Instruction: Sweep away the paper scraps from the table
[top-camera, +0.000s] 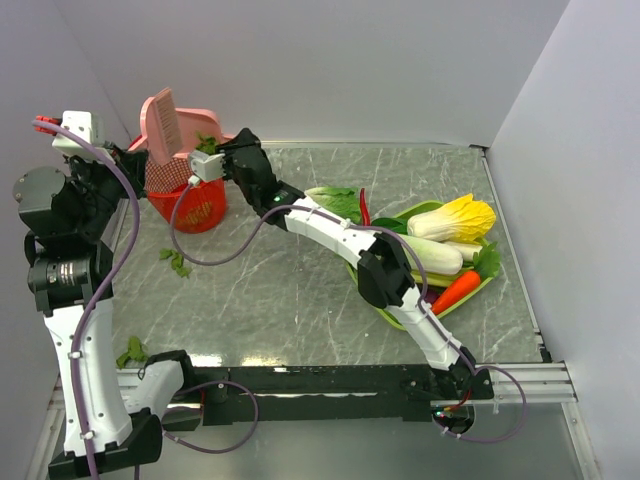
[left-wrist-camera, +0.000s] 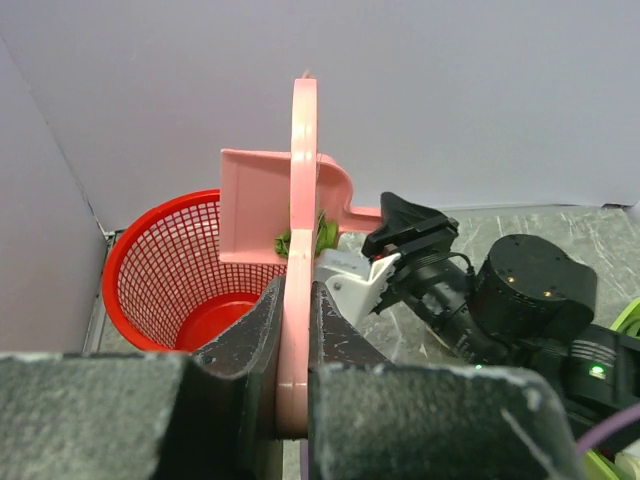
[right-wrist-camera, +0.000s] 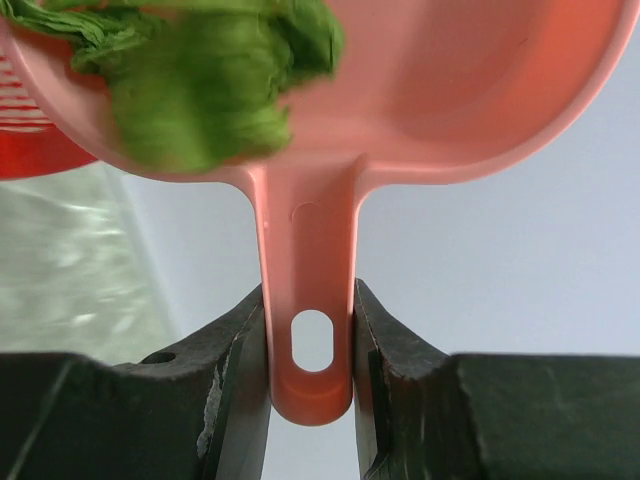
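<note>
My right gripper (top-camera: 213, 160) is shut on the handle (right-wrist-camera: 305, 250) of a pink dustpan (right-wrist-camera: 440, 90), holding it tilted over a red mesh basket (top-camera: 190, 208) at the table's far left corner. Green paper scraps (right-wrist-camera: 200, 90) lie in the pan (left-wrist-camera: 262, 205). My left gripper (left-wrist-camera: 297, 300) is shut on a pink brush (top-camera: 165, 125), which stands upright beside the pan. More paper scraps (top-camera: 176, 260) lie on the grey-green marble table (top-camera: 300, 290), and another scrap (top-camera: 132, 352) rests near the left front edge.
A lime green tray (top-camera: 425, 209) at the right holds toy vegetables: a pale cabbage (top-camera: 455, 217), a carrot (top-camera: 457, 290) and others. A green leafy toy (top-camera: 335, 200) lies beside the right arm. White walls enclose the table at the back and right.
</note>
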